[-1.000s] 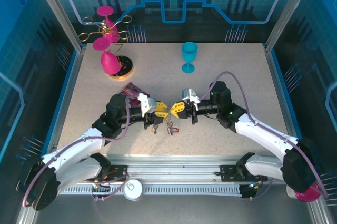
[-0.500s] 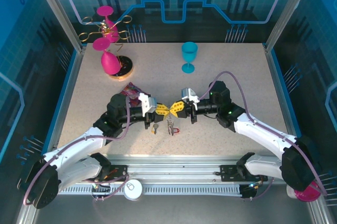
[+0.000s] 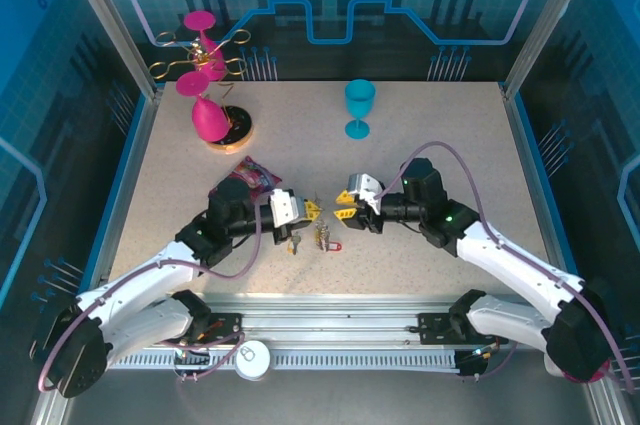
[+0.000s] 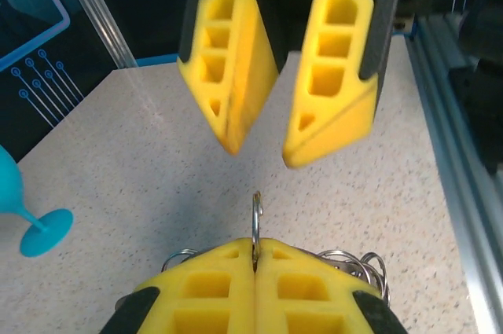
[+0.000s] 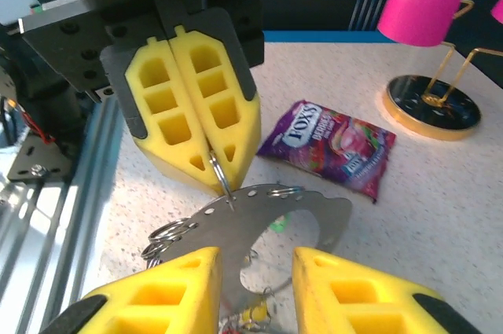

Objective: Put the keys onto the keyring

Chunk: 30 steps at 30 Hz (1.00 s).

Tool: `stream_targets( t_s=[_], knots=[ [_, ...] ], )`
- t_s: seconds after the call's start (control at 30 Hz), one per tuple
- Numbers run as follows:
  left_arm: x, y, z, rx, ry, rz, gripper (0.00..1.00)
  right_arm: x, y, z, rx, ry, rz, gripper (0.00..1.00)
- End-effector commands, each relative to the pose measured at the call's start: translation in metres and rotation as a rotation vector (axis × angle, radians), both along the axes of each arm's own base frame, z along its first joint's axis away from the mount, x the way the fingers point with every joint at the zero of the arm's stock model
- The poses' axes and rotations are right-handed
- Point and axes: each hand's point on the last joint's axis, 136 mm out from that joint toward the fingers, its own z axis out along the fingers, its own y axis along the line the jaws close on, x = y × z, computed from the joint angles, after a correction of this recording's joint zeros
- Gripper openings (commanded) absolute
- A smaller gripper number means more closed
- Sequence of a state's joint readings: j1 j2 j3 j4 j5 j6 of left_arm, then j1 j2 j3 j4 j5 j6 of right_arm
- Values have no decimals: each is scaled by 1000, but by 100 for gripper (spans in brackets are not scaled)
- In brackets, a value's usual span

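My left claw (image 4: 255,246) is clenched on the keyring (image 4: 256,212), and my right claw (image 4: 263,152) opposite is released, so it should next take hold of the keyring again, as the left lets go.

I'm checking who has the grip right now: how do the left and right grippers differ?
The left gripper is shut, its pads pressed together on a thin ring. The right gripper is open, with a clear gap between its pads. The left one holds something, while the right one holds nothing. Both have yellow pads and face each other tip to tip.
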<state>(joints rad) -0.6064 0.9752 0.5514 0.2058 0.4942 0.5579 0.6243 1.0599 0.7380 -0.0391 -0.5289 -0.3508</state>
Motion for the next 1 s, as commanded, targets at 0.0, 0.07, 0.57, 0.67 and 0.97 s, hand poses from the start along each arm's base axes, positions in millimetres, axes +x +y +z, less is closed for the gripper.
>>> stream_targets(
  t_s=[0.0, 0.07, 0.57, 0.67, 0.97],
  knots=[
    [1, 0, 0, 149, -206, -38, 0, -7, -9, -4, -132, -84, 9, 29],
    [0, -1, 0, 173, -256, -53, 0, -14, -6, -4, -144, -101, 40, 28],
    [-9, -10, 1, 160, -219, -113, 0, -26, 24, -15, -133, -130, 159, 28],
    [-11, -10, 0, 159, -195, -121, 0, -23, 26, -16, -135, -139, 150, 25],
    [-16, -11, 0, 157, -157, -142, 0, -23, 32, -17, -133, -142, 158, 23]
  ],
)
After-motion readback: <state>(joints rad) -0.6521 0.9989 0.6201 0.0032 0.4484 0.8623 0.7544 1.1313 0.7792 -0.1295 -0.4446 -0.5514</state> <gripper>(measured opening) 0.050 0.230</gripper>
